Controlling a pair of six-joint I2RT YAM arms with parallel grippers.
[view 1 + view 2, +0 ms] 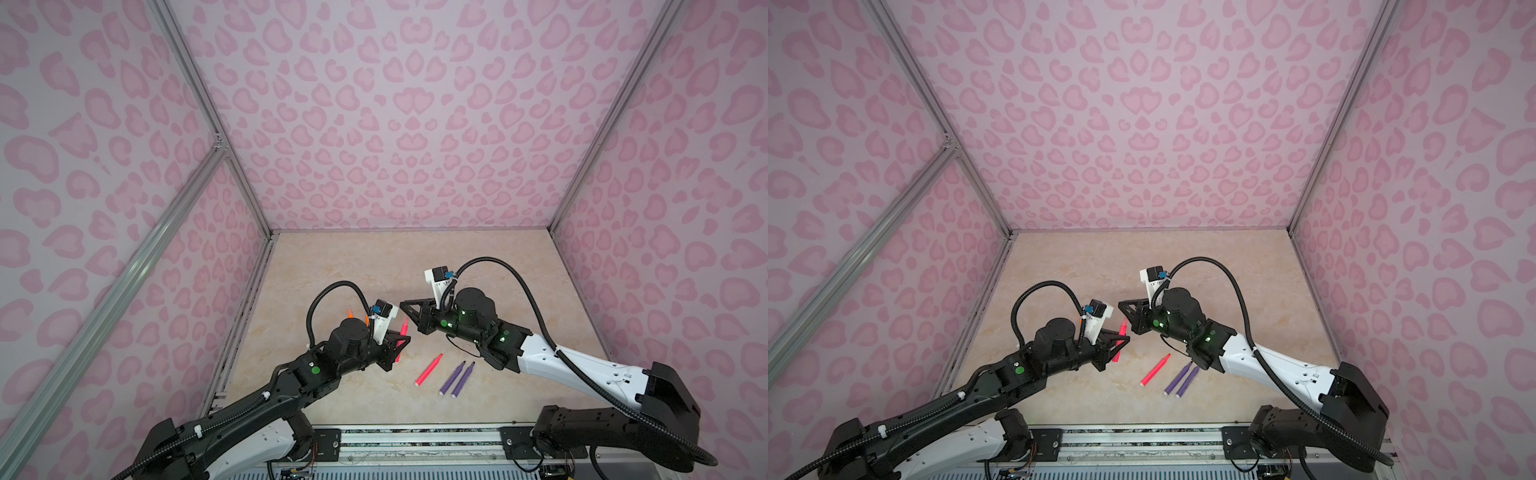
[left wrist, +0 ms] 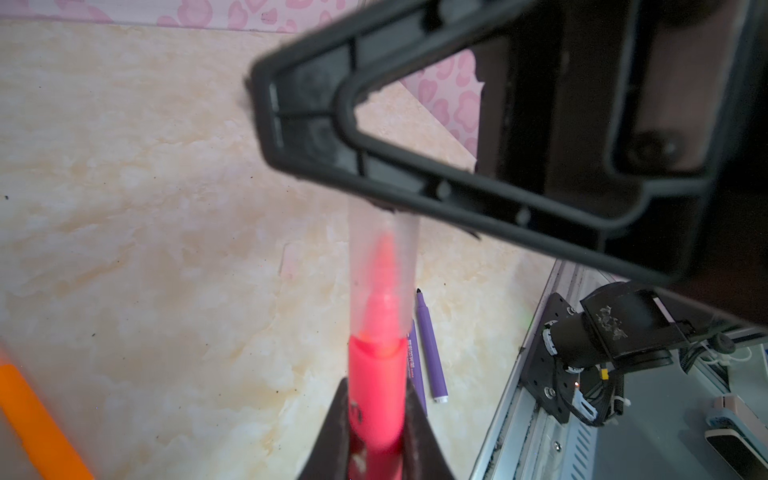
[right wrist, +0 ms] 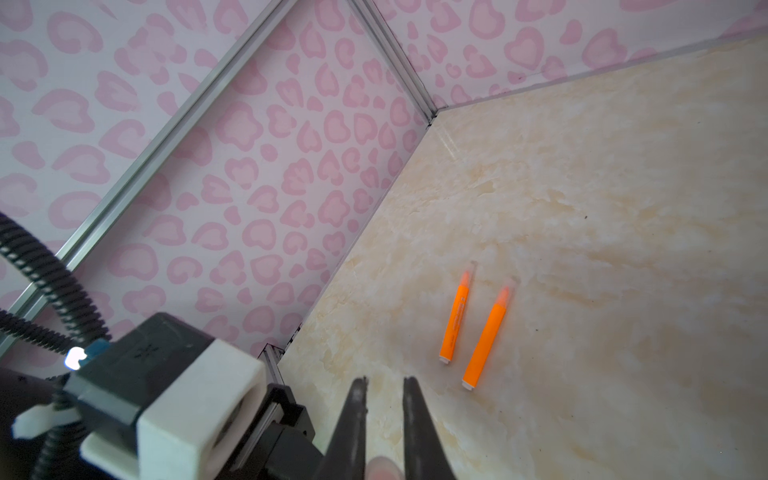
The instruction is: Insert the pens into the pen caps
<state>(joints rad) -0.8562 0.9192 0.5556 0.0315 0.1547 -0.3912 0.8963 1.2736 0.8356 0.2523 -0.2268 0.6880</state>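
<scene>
while in left claw, pink pen tip inside clear cap

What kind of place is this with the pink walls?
Probably a robot test booth: a left arm and right arm mounted on a metal rail, patterned walls boxing in a table, pens laid out.

Your tabletop looks smooth and marble-patterned with a dull sheen. The pen cap is frosted translucent plastic; the pink-red pen is smooth plastic.
</scene>
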